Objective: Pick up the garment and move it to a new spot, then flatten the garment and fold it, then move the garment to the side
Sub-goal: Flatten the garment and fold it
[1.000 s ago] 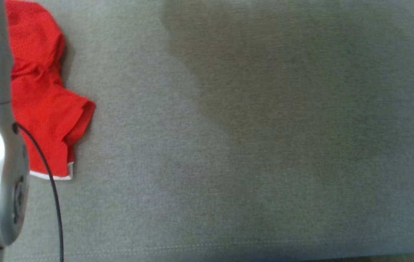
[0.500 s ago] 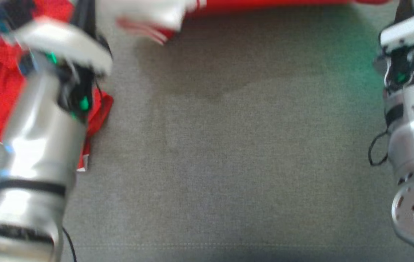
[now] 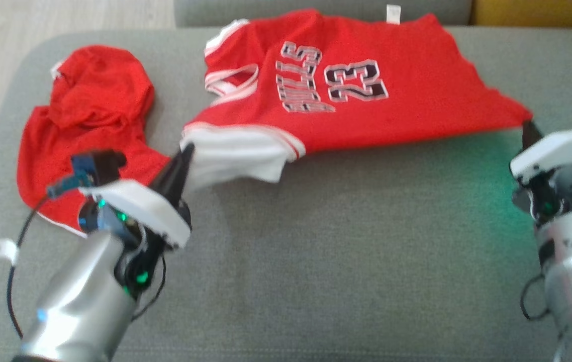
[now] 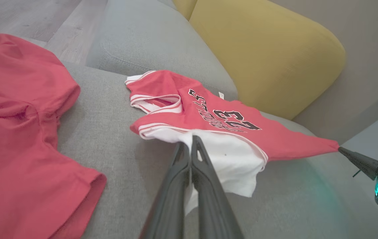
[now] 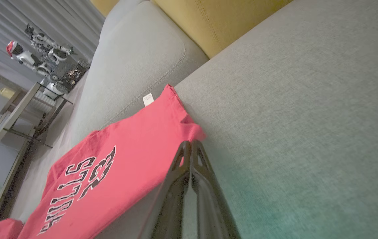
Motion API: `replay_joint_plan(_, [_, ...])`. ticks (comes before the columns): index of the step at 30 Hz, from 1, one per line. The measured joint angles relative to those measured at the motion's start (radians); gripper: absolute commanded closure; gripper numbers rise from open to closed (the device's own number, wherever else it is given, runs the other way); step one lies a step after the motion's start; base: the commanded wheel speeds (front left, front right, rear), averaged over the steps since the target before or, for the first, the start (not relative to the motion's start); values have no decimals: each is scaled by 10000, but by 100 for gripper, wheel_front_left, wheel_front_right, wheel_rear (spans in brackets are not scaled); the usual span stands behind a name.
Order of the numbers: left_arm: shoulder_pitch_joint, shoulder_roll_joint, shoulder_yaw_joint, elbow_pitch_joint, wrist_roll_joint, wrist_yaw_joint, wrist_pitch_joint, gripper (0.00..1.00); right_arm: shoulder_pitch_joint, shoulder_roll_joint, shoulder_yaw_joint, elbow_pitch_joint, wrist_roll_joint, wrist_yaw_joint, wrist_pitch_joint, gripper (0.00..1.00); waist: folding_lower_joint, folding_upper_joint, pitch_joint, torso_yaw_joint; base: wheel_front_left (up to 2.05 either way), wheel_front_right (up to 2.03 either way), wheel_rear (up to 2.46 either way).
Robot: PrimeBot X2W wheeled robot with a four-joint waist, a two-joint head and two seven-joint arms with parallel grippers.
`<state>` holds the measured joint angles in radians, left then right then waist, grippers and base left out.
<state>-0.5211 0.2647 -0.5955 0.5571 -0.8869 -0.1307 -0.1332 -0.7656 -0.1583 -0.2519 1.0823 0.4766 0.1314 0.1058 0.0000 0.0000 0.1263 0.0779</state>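
While both arms reach over the grey couch (image 3: 346, 261), the red jersey (image 3: 376, 100) is pulled wide across the back part of the couch seat, with the number 23 facing up. The left gripper (image 3: 187, 149) is pinched tight on the jersey's white edge, toward the couch's left end. The right gripper (image 3: 528, 126) is pinched tight on a red corner, toward the couch's right end. Another red shirt (image 3: 90, 115) lies crumpled at the couch's left end.
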Motion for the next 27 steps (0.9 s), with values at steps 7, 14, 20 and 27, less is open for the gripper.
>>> replay_joint_plan(7, [1245,293,-382,-675,17,61,98,100,1403,-491,1145,-1009,537,0,1266,100,0,0,-771,-51,0,0,0])
replay_joint_plan(14, [2402,462,-255,-1394,-608,364,188,100,2720,-869,2010,-2136,1160,0,2293,100,0,0,-1334,-284,0,0,0])
replay_joint_plan(20, [3240,723,-52,-2261,-880,744,221,100,3864,-1388,2408,-3392,1732,0,3455,100,-1,0,-1627,-443,0,0,0])
replay_joint_plan(27, [4004,1124,-54,-3179,-1225,884,725,100,5336,-1835,2523,-4926,2000,0,5037,100,0,0,-1773,-434,0,0,0])
